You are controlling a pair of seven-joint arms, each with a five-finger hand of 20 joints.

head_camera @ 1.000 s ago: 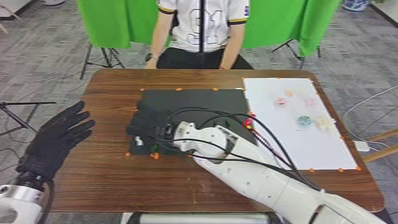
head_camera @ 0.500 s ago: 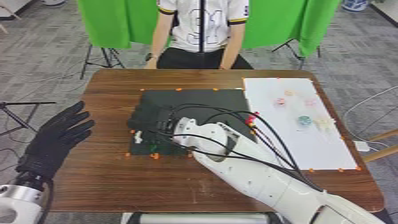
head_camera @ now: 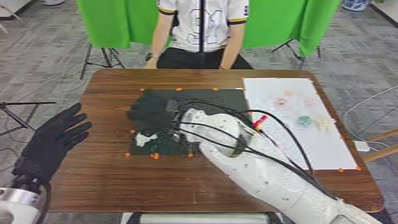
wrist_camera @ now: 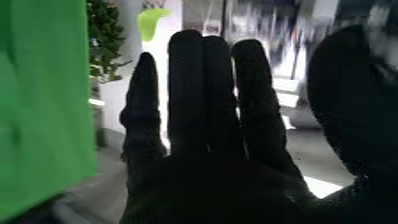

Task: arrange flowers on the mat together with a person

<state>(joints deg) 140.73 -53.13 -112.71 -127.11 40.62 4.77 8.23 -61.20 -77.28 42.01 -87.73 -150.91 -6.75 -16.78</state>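
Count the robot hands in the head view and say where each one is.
2. The left robot hand is at the left edge of the brown table; the right robot hand is over the left part of the dark mat.

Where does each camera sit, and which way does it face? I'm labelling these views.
Head view: on the robot's head, facing forward and down at the table and dark mat; shows the left hand and, over the mat, the right hand.
Right wrist view: on the right wrist, facing out along that hand's straight fingers.
Shared: the right hand, and what looks like the same green cloth.
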